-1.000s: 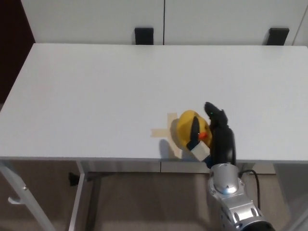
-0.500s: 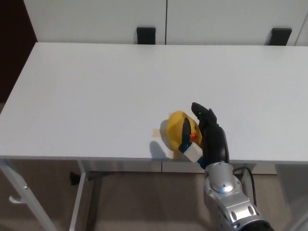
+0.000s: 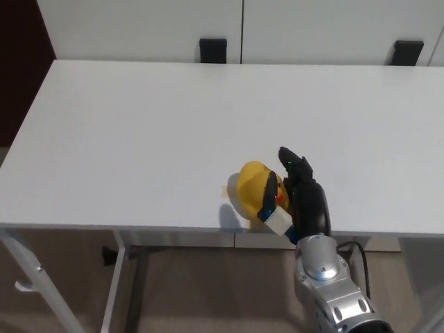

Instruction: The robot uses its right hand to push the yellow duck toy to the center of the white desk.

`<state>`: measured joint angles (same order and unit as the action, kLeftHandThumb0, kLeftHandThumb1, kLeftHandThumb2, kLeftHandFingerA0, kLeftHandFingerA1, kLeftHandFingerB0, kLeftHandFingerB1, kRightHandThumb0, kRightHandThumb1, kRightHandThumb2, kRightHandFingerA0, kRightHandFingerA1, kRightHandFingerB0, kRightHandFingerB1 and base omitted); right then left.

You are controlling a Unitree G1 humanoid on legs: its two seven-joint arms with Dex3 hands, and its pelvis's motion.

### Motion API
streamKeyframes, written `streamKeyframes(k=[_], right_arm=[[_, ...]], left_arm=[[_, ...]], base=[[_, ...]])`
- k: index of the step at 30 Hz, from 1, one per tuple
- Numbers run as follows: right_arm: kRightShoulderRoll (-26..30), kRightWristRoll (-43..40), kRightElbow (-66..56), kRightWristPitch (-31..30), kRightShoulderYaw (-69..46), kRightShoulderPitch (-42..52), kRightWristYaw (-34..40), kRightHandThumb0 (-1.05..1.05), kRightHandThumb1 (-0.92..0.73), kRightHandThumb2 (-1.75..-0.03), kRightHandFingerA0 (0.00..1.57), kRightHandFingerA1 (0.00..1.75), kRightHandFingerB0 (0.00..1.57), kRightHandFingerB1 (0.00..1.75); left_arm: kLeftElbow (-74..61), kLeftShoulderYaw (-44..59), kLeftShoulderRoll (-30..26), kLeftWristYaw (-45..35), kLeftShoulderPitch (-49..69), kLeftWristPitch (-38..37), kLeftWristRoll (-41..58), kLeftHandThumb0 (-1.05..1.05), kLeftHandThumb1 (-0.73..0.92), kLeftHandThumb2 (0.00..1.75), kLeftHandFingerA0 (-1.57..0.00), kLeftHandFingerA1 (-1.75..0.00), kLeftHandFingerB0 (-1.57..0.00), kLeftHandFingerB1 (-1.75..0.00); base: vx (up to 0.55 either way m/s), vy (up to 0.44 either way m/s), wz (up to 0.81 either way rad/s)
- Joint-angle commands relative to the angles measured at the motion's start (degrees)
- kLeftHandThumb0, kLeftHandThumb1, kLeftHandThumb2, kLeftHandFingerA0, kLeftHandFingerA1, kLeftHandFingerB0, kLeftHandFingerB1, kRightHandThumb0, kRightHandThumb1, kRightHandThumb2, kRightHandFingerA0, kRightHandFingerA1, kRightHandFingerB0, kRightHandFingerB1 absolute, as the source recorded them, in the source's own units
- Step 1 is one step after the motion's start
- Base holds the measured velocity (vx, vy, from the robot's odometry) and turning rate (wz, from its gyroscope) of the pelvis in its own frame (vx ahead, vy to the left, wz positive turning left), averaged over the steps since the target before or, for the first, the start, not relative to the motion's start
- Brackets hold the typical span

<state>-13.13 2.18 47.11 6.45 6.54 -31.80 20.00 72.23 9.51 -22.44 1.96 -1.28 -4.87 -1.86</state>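
Yellow duck toy (image 3: 254,191) near front edge of white desk (image 3: 139,132), right hand (image 3: 303,194) touching its side, grip state unclear.

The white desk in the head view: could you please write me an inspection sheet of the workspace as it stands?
Surface: white desk, bare apart from the toy and a bit of tape.
Job's things: yellow duck toy sits near the front edge, right of the middle, over a tan tape mark.
Clutter: nothing seen.
Hands: right robot hand lies against the duck's right side, fingers pointing away from the robot; open or shut cannot be told. Left robot hand not in view.
Cables: black cable loops beside the right wrist.
Surroundings: white cabinet doors behind the desk, two black brackets at its far edge, desk legs below.
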Motion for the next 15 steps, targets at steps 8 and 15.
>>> streamKeyframes(k=[8,15], right_arm=[[7.77,5.66,-11.27,-0.1,-0.99,1.2,0.67,-1.02,-0.8,-1.1,0.0,0.0,0.0,0.0],[12.26,4.34,-23.63,-3.26,-2.99,2.81,-2.9,-1.05,-0.92,-0.78,0.0,0.0,0.0,0.0]], left_arm=[[0.44,0.44,-1.22,-0.21,1.6,-1.53,0.16,-0.17,0.61,0.78,-0.88,-0.9,-0.89,-1.0],[0.71,1.16,-1.58,0.1,2.63,-1.47,0.62,-0.2,0.63,0.78,-0.88,-0.9,-0.92,-1.02]], base=[[0.0,0.0,0.0],[0.0,0.0,0.0]])
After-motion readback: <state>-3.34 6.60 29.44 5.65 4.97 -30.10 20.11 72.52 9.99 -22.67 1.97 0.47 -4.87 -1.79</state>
